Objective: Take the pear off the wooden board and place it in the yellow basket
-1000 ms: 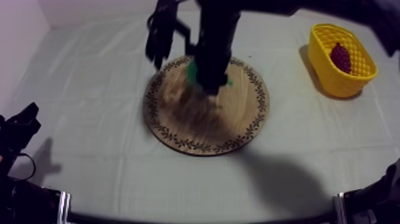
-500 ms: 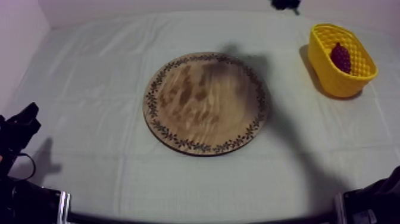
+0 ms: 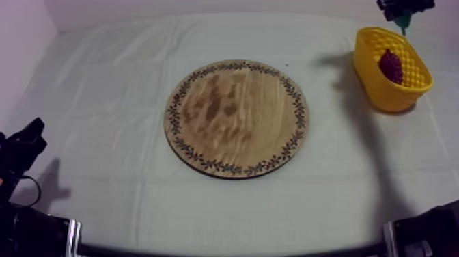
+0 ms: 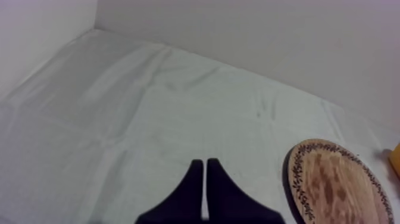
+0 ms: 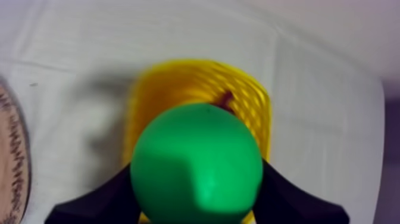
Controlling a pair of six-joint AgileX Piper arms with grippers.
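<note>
Since the pear (image 5: 196,161) was at the far edge of the round wooden board (image 3: 235,119) 1 second ago, with the right arm down over it, it has crossed the table. It now hangs in the air over the yellow basket (image 5: 138,113) at the far right, and the board in the middle lies bare. That means the pick is done and the carry is nearly done; I judge that only the release is left.

The right gripper (image 3: 404,8) is clenched on the pear, with 1 black finger (image 5: 95,202) pressed against each side of the green body. Seen from the right wrist, the fruit sits between the 2 fingers and juts out past them toward the basket, covering the middle of its open mouth. From above, a green tip of the pear (image 3: 404,22) shows under the gripper, just past the basket's far rim (image 3: 382,32). The gripper is held high there, so I trust the wrist view more for how well it lines up, and it looks close to centred.

A dark red, bumpy fruit, probably the bunch of grapes (image 3: 391,66), already lies in the basket. The pear would likely land on it or beside it and could roll, though the basket's walls look tall enough to keep it in.

The left gripper (image 4: 205,173) rests at the near left of the grey-white cloth (image 3: 102,102), well apart from board and basket. Its 2 fingers lie together on nothing, and it has not moved in the last second.
</note>
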